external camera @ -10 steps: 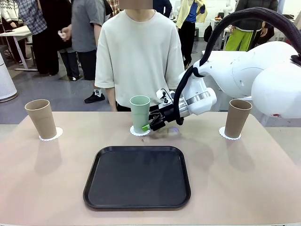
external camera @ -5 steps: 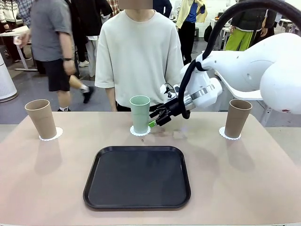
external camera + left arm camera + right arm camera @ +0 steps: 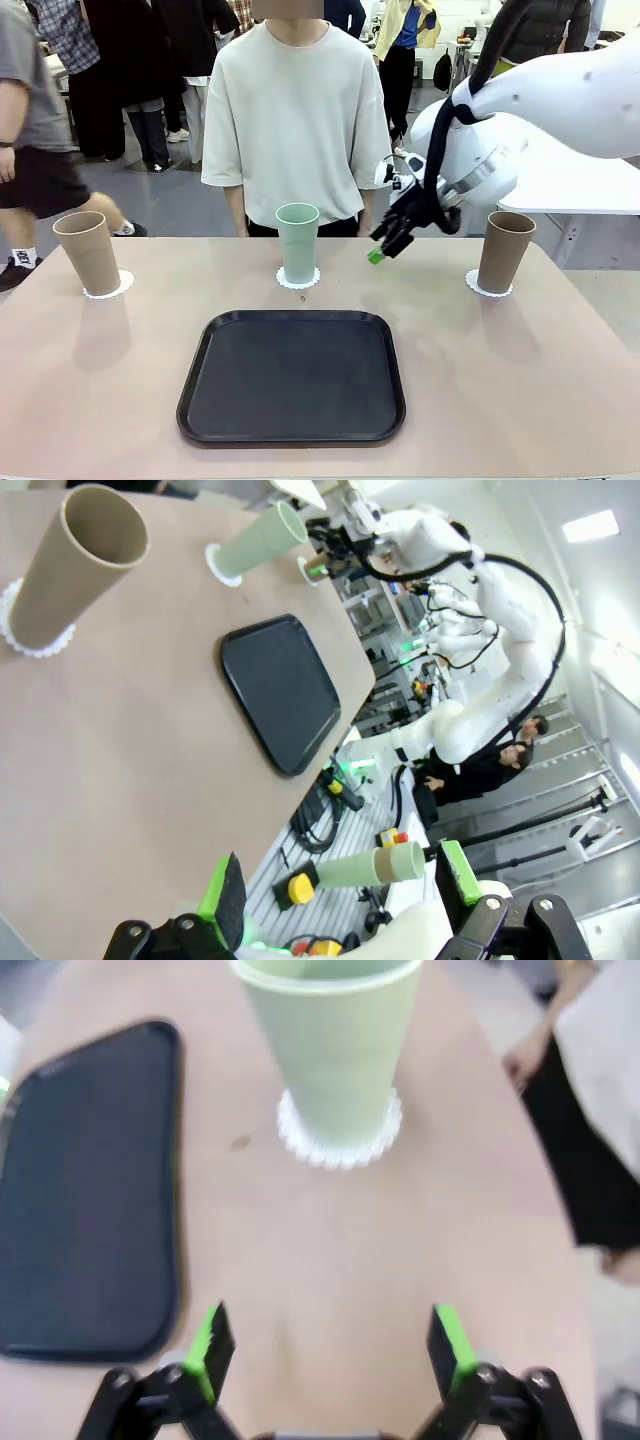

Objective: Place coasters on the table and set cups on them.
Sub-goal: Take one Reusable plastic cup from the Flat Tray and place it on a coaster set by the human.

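From my seat the table (image 3: 560,400) has plenty of bare beige surface along the near edge and on both sides of the black tray (image 3: 292,375), which lies centred, flat, with rounded corners and a low raised rim, nothing in it.

Right gripper (image 3: 385,243) hangs in the air to the right of the mint cup (image 3: 297,242), apart from it, above the tabletop. Its jaws are spread wide and hold nothing; in the right wrist view the green pads (image 3: 209,1349) stand far apart with bare table between them and the mint cup ahead.

Left gripper (image 3: 340,895) sits back off the table's edge, also spread wide, nothing between its fingers.

Three cups stand upright along the far side, each on a coaster: left tan cup (image 3: 87,252) on its white scalloped disc (image 3: 108,290), the mint cup on the middle coaster (image 3: 298,280), right tan cup (image 3: 505,251) on the third coaster (image 3: 482,288), near the right edge. Cups look matte, tapered, handleless. I see nothing in the left tan cup from the left wrist view; the others' insides I can't judge well.

A person in a pale shirt (image 3: 296,110) stands at the far edge behind the mint cup.
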Action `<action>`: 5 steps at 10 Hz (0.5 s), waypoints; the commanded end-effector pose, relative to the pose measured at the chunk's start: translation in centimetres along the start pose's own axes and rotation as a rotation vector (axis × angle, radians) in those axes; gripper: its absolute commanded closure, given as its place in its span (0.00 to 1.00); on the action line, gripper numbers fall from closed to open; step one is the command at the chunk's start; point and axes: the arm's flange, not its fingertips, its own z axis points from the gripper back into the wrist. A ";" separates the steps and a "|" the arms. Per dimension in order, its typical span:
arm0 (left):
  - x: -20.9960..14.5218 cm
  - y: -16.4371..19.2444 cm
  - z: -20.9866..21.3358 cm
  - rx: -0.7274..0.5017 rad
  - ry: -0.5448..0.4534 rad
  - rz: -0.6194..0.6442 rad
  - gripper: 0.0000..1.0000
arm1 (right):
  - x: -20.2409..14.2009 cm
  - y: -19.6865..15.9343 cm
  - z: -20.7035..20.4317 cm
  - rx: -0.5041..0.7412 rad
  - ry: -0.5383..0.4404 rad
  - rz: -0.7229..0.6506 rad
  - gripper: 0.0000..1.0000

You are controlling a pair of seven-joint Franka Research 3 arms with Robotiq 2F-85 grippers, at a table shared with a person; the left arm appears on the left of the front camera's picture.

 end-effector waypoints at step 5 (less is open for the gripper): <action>0.1 -0.3 0.1 0.013 -0.006 0.016 0.00 | 6.8 13.4 12.7 -0.055 0.636 -0.052 0.00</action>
